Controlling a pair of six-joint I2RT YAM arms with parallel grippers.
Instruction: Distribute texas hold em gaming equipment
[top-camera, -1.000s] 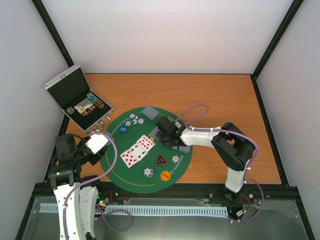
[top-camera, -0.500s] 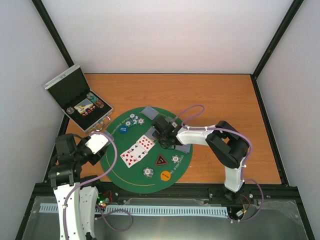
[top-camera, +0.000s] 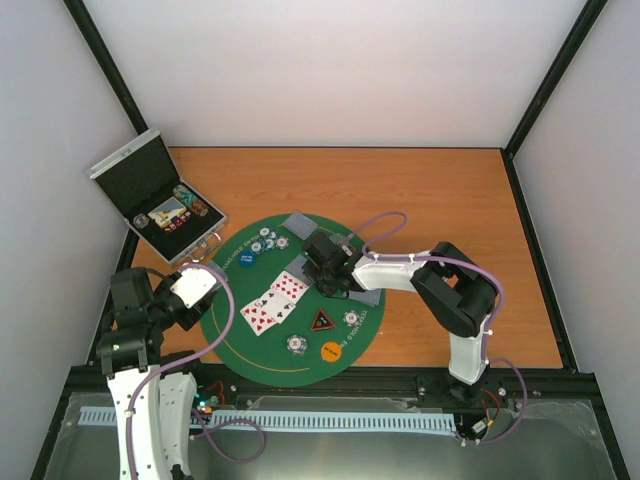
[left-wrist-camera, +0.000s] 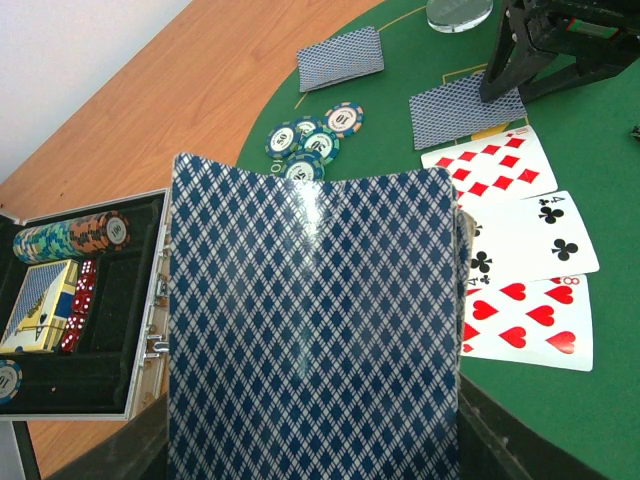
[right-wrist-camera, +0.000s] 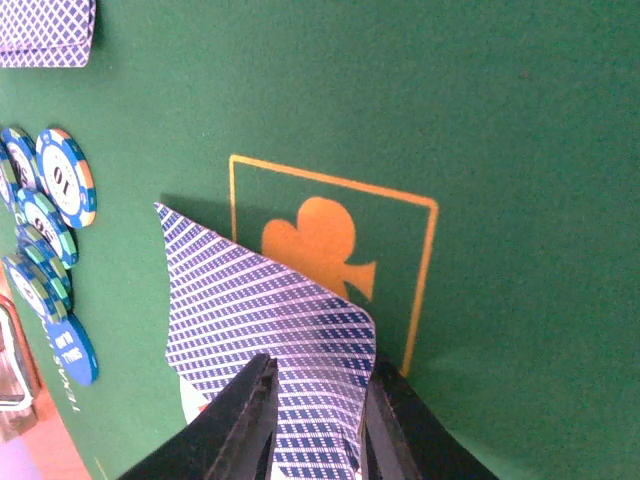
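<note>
Green mat (top-camera: 262, 340) on wooden table: right gripper (right-wrist-camera: 318, 425) opening over card (right-wrist-camera: 262, 320); left gripper (left-wrist-camera: 310, 450) clamping card deck (left-wrist-camera: 312, 330).

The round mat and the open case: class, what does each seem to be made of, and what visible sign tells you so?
Round mat: probably green felt; dull, fuzzy, without glare, printed with yellow lines.
Open case: likely aluminium shell; silvery ribbed rim and bright latches, with a matt black lining, perhaps foam.

White arms (top-camera: 400, 272); black joints (purple cables) (top-camera: 228, 310).
</note>
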